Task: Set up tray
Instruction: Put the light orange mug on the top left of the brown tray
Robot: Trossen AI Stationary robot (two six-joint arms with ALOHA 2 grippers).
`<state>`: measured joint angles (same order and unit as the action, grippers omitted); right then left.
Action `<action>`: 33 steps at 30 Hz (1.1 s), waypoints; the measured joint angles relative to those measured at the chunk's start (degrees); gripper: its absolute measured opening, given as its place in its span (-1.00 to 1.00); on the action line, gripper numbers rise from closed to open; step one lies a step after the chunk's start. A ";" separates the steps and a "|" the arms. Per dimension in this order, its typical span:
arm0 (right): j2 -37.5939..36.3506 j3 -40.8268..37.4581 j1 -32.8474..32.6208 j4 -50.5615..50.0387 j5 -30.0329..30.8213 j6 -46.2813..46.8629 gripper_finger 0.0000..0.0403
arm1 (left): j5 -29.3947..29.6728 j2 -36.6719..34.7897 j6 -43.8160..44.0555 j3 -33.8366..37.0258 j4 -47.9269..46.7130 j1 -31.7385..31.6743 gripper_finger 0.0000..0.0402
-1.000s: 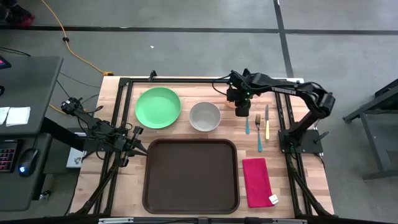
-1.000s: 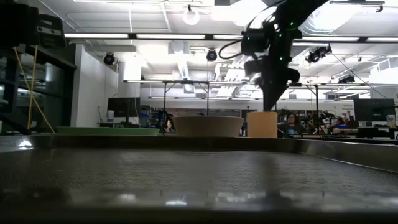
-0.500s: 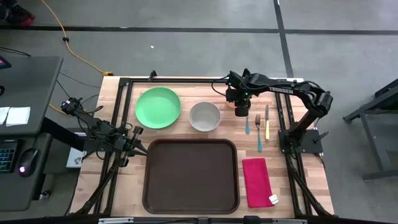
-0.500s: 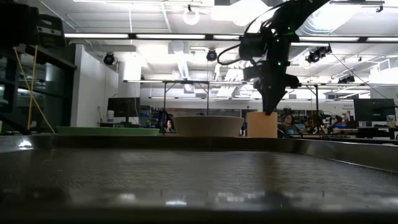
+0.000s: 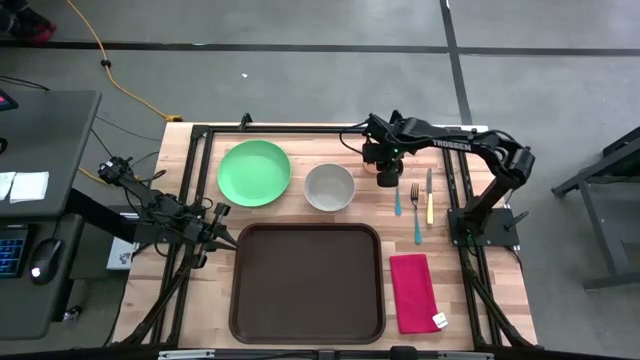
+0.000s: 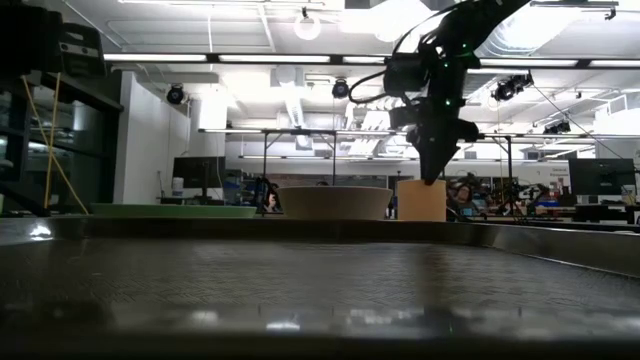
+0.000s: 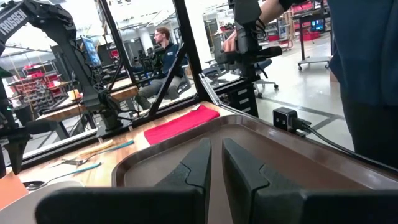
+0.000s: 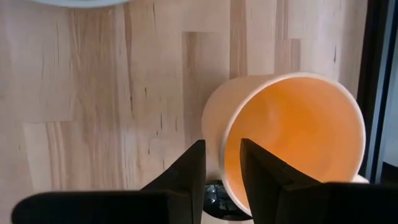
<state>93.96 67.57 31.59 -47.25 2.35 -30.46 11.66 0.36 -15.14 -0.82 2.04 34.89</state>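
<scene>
Right wrist view: fingers (image 8: 221, 171) straddle smooth orange cup (image 8: 292, 134) rim.

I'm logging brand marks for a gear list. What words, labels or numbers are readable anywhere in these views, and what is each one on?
"TROSSEN": white letters on the right arm, seen from above.
"TROSSEN" with the start cut off at the picture's edge: on that same arm in the left wrist view.
White tag on the red napkin: too small to read.
Nothing readable on the tray, plate, bowl or cup.

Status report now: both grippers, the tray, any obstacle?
Right gripper over orange cup, fingers astride its rim. Left gripper waits at tray's left edge. Tray bare, nothing in the way.
</scene>
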 joint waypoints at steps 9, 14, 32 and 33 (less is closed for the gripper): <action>0.12 -0.02 0.28 -0.02 0.19 0.59 -0.61 | 0.00 0.00 0.00 -0.01 0.00 0.00 -0.64; 0.12 -0.02 0.28 0.18 0.20 0.65 -0.65 | 0.00 0.00 0.00 -0.01 0.00 0.00 -0.64; 0.15 -0.02 0.28 0.11 -0.85 2.00 -0.99 | 0.00 0.02 0.00 -0.02 0.02 0.00 -0.64; 0.15 -0.02 0.28 0.11 -0.87 2.24 -0.99 | 0.00 0.02 0.00 -0.02 0.02 0.00 -0.64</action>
<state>94.11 67.55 31.88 -47.13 1.48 -28.22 11.66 0.38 -15.14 -0.84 2.07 34.89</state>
